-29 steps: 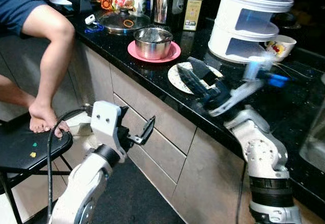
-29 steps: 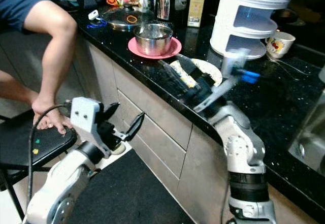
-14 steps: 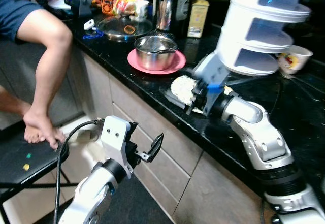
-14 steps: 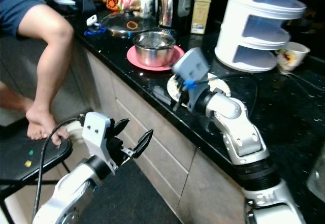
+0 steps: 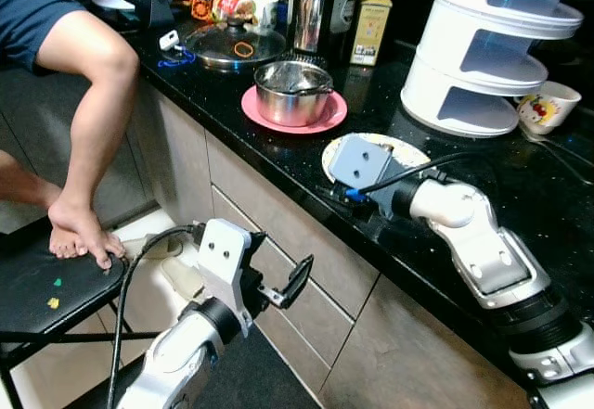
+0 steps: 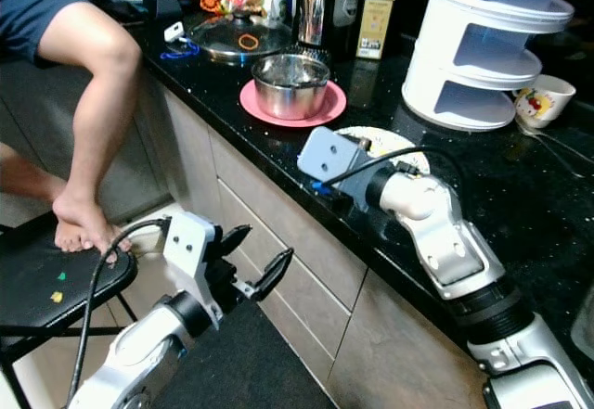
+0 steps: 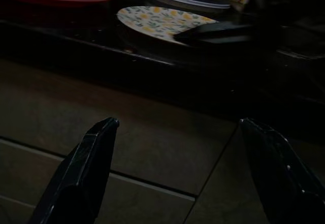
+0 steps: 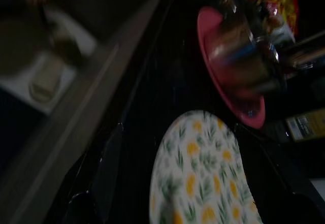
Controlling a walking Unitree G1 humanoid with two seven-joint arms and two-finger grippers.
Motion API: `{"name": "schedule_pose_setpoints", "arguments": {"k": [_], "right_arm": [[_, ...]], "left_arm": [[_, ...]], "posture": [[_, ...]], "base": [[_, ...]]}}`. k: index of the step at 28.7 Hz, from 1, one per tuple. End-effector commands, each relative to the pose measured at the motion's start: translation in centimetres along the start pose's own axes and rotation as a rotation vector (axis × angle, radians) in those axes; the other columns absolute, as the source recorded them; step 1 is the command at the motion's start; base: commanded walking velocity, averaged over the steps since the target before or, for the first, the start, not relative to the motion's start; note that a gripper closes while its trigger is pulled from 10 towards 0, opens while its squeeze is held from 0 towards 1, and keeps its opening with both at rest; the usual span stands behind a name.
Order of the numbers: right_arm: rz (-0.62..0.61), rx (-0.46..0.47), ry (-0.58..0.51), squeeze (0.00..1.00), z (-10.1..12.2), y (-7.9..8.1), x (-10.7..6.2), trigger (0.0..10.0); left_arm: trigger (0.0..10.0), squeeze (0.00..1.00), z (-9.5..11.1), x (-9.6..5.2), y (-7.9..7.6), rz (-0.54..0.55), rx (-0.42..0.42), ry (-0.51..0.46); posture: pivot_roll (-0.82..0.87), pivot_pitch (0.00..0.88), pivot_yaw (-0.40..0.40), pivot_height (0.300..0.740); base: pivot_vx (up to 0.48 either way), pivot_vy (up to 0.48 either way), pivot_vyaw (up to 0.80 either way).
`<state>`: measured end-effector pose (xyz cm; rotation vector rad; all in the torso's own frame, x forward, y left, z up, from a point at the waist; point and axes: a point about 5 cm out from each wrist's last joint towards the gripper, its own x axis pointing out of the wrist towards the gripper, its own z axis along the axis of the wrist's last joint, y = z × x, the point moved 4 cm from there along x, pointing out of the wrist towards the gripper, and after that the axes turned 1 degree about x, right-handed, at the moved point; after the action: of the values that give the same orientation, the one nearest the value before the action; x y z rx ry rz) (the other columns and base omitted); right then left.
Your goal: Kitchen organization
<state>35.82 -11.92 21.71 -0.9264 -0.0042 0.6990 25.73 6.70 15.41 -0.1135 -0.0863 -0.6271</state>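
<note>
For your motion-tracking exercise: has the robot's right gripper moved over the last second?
Yes. The right gripper has swung from over the floral plate to its counter-edge side.

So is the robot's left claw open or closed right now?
Open. The left gripper hangs low before the cabinet drawers, and its two black fingers stand wide apart with nothing between them.

The black speckled desk (image 5: 278, 154) carries a flowered plate (image 5: 408, 152) near its front edge, a pink plate (image 5: 325, 115) under a steel pot (image 5: 291, 92), a glass lid (image 5: 232, 45), a white tiered rack (image 5: 483, 52), a cup (image 5: 548, 110) and a yellow box (image 5: 372, 27).
</note>
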Motion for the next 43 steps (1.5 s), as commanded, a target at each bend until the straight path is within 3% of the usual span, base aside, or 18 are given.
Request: {"name": "schedule_pose_setpoints", "arguments": {"k": [1,11,17,23,30,31,32,33,43], "right_arm": [[0.039,-0.028,0.067,0.0,-1.2,0.6,-0.2,10.0],[0.014,-0.045,0.234,0.0,-3.7,1.2,0.0,10.0],[0.011,-0.054,0.268,0.0,-4.3,1.5,0.1,10.0],[-0.063,-0.06,0.336,0.0,-5.1,2.0,0.9,10.0],[-0.106,-0.09,0.389,0.0,-5.7,1.9,1.1,10.0],[-0.113,-0.096,0.398,0.0,-5.8,1.8,1.0,4.5],[-0.116,-0.1,0.402,0.0,-5.9,1.7,1.0,0.7],[-0.121,-0.114,0.41,0.0,-6.0,1.6,0.9,0.0],[-0.165,-0.153,0.435,0.0,-6.4,1.0,0.7,0.0]], "left_arm": [[10.0,0.0,-0.3,-0.2,0.0,-0.004,-0.007,0.016],[10.0,0.0,-0.2,0.0,-0.2,-0.011,-0.011,0.012],[10.0,0.0,-0.3,-0.1,-0.1,-0.008,-0.011,0.014],[10.0,0.0,-0.2,-0.5,1.2,0.061,0.003,0.012],[10.0,0.0,-0.4,-0.8,1.2,0.066,0.004,0.026],[10.0,0.0,-0.4,-0.8,1.2,0.065,0.003,0.029],[10.0,0.0,-0.5,-0.8,1.2,0.064,0.003,0.031],[10.0,0.0,-0.5,-0.8,1.2,0.063,0.002,0.031],[10.0,0.0,-0.5,-0.8,1.1,0.061,-0.002,0.035]], "posture": [[0.09,0.0,-0.073,0.74],[0.09,0.0,-0.073,0.74],[0.09,0.0,-0.073,0.74],[0.09,0.0,-0.082,0.74],[0.09,0.004,-0.083,0.74],[0.09,0.005,-0.083,0.74],[0.09,0.005,-0.083,0.74],[0.09,0.005,-0.083,0.74],[0.09,0.004,-0.081,0.74]], "base": [[0.0,0.0,0.0],[0.0,0.0,0.0],[0.0,0.0,0.0],[0.0,0.0,0.0],[0.0,0.0,0.0],[0.0,0.0,0.0],[0.0,0.0,0.0],[0.0,0.0,0.0],[0.0,0.0,0.0]]}}
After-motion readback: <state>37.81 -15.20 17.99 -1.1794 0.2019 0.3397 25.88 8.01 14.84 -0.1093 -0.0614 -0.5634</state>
